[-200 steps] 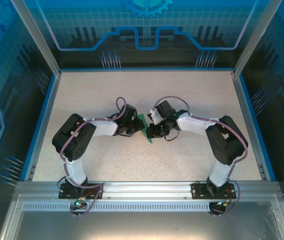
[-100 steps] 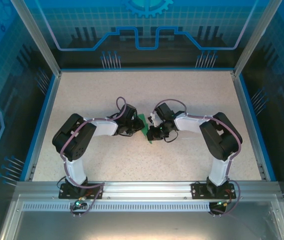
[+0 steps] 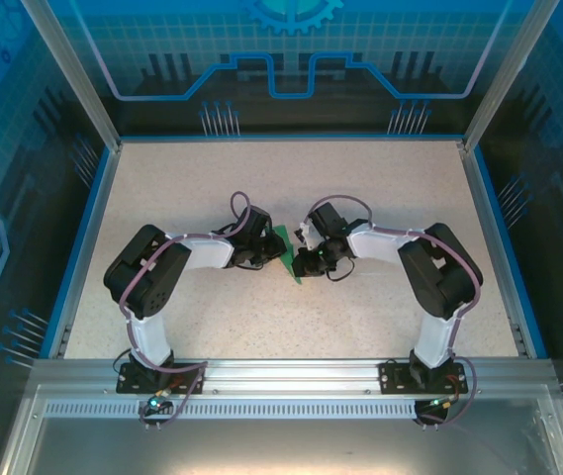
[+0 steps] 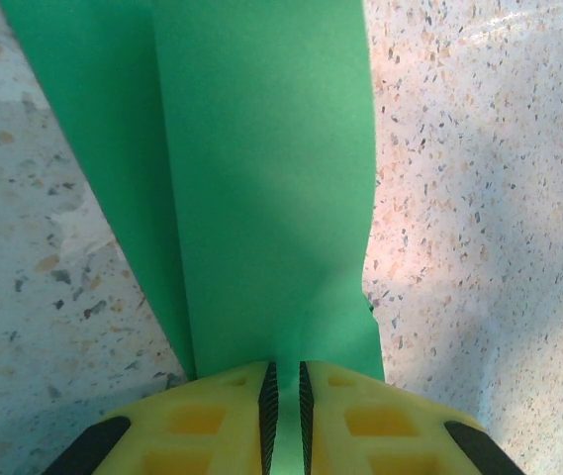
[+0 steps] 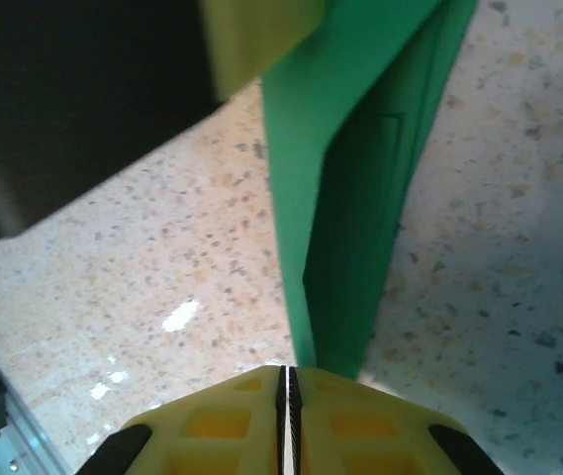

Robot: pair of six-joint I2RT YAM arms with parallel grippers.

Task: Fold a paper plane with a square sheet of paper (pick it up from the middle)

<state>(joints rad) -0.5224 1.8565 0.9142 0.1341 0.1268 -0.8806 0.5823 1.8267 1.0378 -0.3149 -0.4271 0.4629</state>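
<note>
The bright-green sheet of paper (image 3: 286, 251) is folded into a long narrow layered strip and sits mid-table between my two grippers. In the left wrist view the folded paper (image 4: 261, 178) runs away from the camera, and my left gripper (image 4: 284, 386) is shut on its near end, with green showing between the pads. My left gripper (image 3: 269, 253) meets the strip from the left. My right gripper (image 5: 288, 381) is shut, pads together. The strip (image 5: 355, 218) ends beside its right fingertip (image 5: 360, 396); no paper shows between the pads. From above, the right gripper (image 3: 306, 260) touches the strip's lower right.
The speckled table (image 3: 291, 178) is bounded by a blue rim (image 3: 494, 228) and clear enclosure walls. Both arm bases are bolted to the near aluminium rail (image 3: 291, 376). A yellow fingertip of the left gripper (image 5: 261, 40) looms blurred in the right wrist view.
The right arm's elbow has swung a little inward to the left. Both grippers and the green paper stay in nearly the same place.
</note>
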